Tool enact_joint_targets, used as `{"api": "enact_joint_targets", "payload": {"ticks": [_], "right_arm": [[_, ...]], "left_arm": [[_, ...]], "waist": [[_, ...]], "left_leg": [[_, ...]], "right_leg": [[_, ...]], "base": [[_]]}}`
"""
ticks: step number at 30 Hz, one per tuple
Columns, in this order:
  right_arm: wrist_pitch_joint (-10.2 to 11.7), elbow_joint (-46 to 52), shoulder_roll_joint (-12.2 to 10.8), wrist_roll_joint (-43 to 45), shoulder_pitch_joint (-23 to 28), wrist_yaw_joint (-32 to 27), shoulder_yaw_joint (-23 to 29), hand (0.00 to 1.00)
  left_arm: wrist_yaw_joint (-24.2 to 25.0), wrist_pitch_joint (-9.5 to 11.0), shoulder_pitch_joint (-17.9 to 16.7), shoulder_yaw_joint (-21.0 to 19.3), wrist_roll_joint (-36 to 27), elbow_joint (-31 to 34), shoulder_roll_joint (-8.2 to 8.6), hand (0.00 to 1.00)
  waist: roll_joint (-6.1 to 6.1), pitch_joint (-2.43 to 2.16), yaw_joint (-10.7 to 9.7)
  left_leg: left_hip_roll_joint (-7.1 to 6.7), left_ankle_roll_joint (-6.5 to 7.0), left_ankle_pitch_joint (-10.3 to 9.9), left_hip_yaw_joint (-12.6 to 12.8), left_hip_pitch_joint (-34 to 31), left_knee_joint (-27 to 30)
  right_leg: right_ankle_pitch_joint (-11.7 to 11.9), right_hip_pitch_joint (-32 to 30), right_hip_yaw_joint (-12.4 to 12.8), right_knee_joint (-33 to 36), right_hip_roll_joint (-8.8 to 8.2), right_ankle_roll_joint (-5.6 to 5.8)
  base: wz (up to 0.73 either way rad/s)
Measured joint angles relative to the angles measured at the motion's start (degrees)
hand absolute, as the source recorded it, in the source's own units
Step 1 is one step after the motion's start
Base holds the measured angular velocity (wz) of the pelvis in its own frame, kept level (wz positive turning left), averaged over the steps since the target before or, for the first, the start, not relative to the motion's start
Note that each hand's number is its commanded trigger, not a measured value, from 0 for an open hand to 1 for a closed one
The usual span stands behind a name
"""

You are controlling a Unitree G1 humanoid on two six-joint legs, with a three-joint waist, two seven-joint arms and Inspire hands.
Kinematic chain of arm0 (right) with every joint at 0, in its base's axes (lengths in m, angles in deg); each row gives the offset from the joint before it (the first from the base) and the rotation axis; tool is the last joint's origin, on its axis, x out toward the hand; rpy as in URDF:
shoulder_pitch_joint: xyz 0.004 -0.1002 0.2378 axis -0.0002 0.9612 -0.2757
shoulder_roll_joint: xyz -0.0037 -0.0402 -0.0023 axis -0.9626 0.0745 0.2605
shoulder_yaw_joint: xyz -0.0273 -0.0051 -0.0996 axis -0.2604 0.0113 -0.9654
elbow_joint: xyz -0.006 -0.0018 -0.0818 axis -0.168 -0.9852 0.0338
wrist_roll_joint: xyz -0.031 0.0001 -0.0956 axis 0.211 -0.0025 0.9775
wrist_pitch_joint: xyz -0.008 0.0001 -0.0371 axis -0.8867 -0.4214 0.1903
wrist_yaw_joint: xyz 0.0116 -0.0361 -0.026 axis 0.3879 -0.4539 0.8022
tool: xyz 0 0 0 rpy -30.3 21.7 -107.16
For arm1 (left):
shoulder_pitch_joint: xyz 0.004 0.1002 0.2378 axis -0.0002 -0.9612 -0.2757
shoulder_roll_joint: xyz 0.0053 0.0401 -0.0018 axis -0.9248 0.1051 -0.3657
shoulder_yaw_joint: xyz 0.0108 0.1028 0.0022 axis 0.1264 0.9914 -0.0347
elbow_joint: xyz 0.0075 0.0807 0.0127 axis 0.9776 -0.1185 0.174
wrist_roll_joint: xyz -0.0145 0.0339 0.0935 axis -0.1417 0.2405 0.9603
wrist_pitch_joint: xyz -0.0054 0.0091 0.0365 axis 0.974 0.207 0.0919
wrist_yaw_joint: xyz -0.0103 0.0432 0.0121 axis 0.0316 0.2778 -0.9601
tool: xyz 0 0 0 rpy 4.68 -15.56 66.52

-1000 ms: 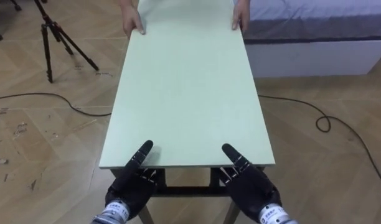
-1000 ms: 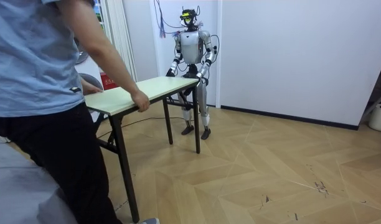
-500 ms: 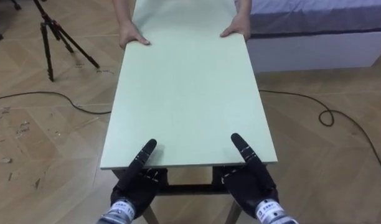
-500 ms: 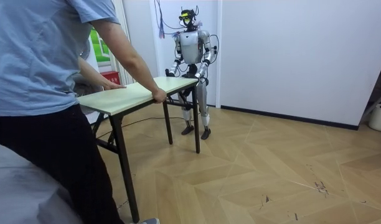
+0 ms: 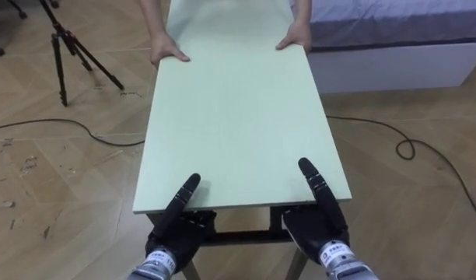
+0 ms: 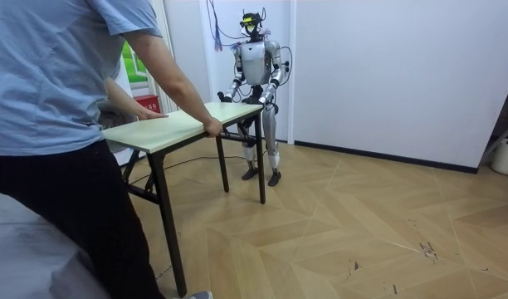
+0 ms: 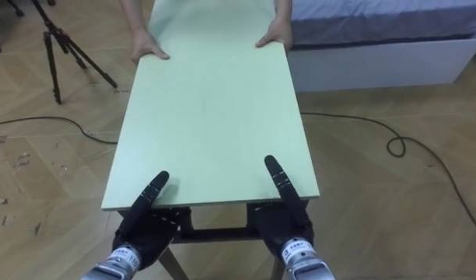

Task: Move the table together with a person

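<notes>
left hand (image 5: 178, 224) at 7 o'clock, right hand (image 5: 320, 222) at 5 | I pinch short pale green table (image 5: 238, 117) edge, thumbs on top, for lifting | person (image 6: 63, 124) holds 12 o'clock end

Table (image 6: 175, 126) between person (image 6: 55, 100) and robot (image 6: 256, 66)

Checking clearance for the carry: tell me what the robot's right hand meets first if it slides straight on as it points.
The table's near edge blocks it at once: from the right hand the line crosses the table, slanting slightly left, and probably reaches the far end between the person's hands; depth is unclear.
</notes>
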Motion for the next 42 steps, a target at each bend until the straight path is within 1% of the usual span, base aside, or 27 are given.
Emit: {"api": "enact_joint_targets", "payload": {"ticks": [6, 8, 11, 12, 13, 14, 16, 18, 22, 29, 32, 35, 38, 42], "right_arm": [[0.2, -0.22, -0.24, 0.11, -0.05, 0.09, 0.04, 1.0], [0.56, -0.21, -0.27, 0.14, -0.06, 0.2, 0.02, 1.0], [1.58, -0.97, -0.78, 0.21, -0.15, -0.79, -0.03, 1.0], [2.05, -1.49, -0.82, 0.22, -0.15, -1.19, -0.02, 1.0], [2.31, -1.48, -0.8, 0.21, -0.16, -1.46, 0.0, 1.0], [2.58, -1.47, -0.8, 0.23, -0.19, -1.73, 0.0, 1.0], [4.01, -1.47, -1.5, 1.17, -0.16, -2.08, -0.22, 1.0], [4.42, -1.47, -1.81, 1.8, -0.15, -2.23, -0.22, 1.0], [4.46, -1.48, -2.18, 2.41, -0.15, -2.77, -0.25, 1.0], [4.47, -1.48, -2.07, 2.48, -0.15, -3.03, -0.24, 1.0], [4.31, -1.48, -1.81, 2.89, -0.12, -3.03, -0.1, 1.0], [4.32, -1.47, -1.72, 4.56, -0.07, -3.03, 0.08, 1.0], [3.79, -1.23, -1.63, 6.34, -0.04, -3.03, 0.04, 1.0], [4.28, 0.83, -1.59, 6.9, 0.66, -3.01, 0.08, 1.0]], "left_arm": [[-0.92, 1.05, 0.01, -0.01, -0.99, 0.69, 0.43, 1.0], [-0.91, 1.05, 0.07, 0.01, -0.95, 1.06, 0.45, 1.0], [-0.9, 0.97, 0.95, 0.23, -0.95, 1.68, 0.87, 1.0], [-0.87, 0.97, 1.39, 0.23, -0.94, 2.16, 1.31, 1.0], [-0.85, 0.96, 1.58, 0.24, -0.91, 2.57, 1.55, 1.0], [-0.82, 0.94, 1.55, 0.37, -0.83, 2.59, 1.55, 1.0], [-0.8, 0.7, 1.49, 0.54, -0.41, 2.64, 1.65, 1.0], [-0.8, 0.6, 1.44, 0.53, -0.21, 2.56, 1.59, 1.0], [-0.83, 1.02, 1.44, 0.54, 0.92, 2.14, 1.44, 1.0], [-0.88, 1.01, 1.33, 0.55, 0.93, 2.02, 1.48, 1.0], [-0.86, 0.98, 0.77, 0.55, 1.14, 2.31, 1.53, 1.0], [-0.82, 1.14, 0.23, 0.52, 2.19, 2.55, 1.95, 1.0], [-0.81, 1.5, -1.84, 0.49, 2.5, 4.75, 1.97, 1.0], [-0.57, 1.63, -3.58, 0.5, 4.64, 8.04, 2.11, 1.0]], "waist": [[-0.1, 0.07, 0.02], [-0.14, 0.1, 0.1], [-0.25, 0.17, 0.55], [-0.24, 0.17, 1.28], [-0.26, 0.15, 1.51], [-0.27, 0.15, 1.54], [-0.31, 0.18, 1.61], [-0.44, 0.2, 1.61], [-0.43, 0.2, 1.56], [-0.37, 0.18, 1.5], [-0.22, 0.1, 1.19], [0.11, -0.13, 1.1], [0.32, -0.27, 0.13], [0.25, -0.29, -0.2]], "left_leg": [[0.0, 0.0, 0.0, -0.12, -0.16, 0.01], [0.0, -0.01, 0.0, -0.06, -0.17, -0.02], [-0.01, -0.01, 0.0, -0.02, -0.21, -0.04], [-0.04, -0.02, 0.01, 0.01, -0.19, 0.03], [-0.04, -0.02, 0.02, -0.02, -0.08, -0.01], [-0.04, -0.02, 0.02, -0.05, -0.02, 0.0], [-0.04, 0.0, 0.03, -0.07, 0.01, 0.07], [-0.06, 0.01, 0.04, -0.07, 0.05, 0.1], [-0.09, 0.04, 0.06, -0.06, 0.27, 0.1], [-0.08, 0.04, 0.05, -0.1, 0.36, 0.0], [-0.09, 0.04, 0.05, -0.14, 0.36, -0.08], [-0.1, 0.04, 0.05, -0.1, 0.14, -0.1], [-0.1, 0.04, 0.05, -0.08, 0.05, -0.07], [-0.1, 0.05, 0.07, 0.04, 0.07, -0.06]], "right_leg": [[0.0, -0.05, -0.1, -0.01, 0.0, 0.0], [0.0, -0.05, -0.02, -0.01, 0.01, 0.0], [-0.02, -0.06, 0.0, -0.04, 0.01, -0.01], [-0.04, -0.1, 0.05, -0.09, 0.01, -0.03], [-0.08, -0.13, 0.04, -0.12, 0.01, -0.04], [-0.11, -0.13, 0.04, -0.13, 0.01, -0.05], [-0.12, -0.14, 0.04, -0.12, 0.01, -0.05], [-0.11, -0.12, 0.05, -0.08, -0.02, -0.04], [-0.11, -0.02, 0.09, 0.0, -0.06, -0.05], [-0.11, 0.01, 0.09, 0.13, -0.06, -0.05], [-0.1, 0.08, 0.12, 0.12, -0.05, -0.05], [-0.1, 0.09, 0.11, 0.1, -0.05, -0.05], [-0.1, 0.02, 0.09, 0.07, -0.03, -0.05], [-0.1, -0.03, 0.19, 0.1, -0.04, -0.05]], "base": [[0.0], [0.0], [0.0], [0.0], [0.0], [0.0], [0.0], [0.0], [0.0], [0.0], [0.0], [0.0], [0.0], [0.0]]}}
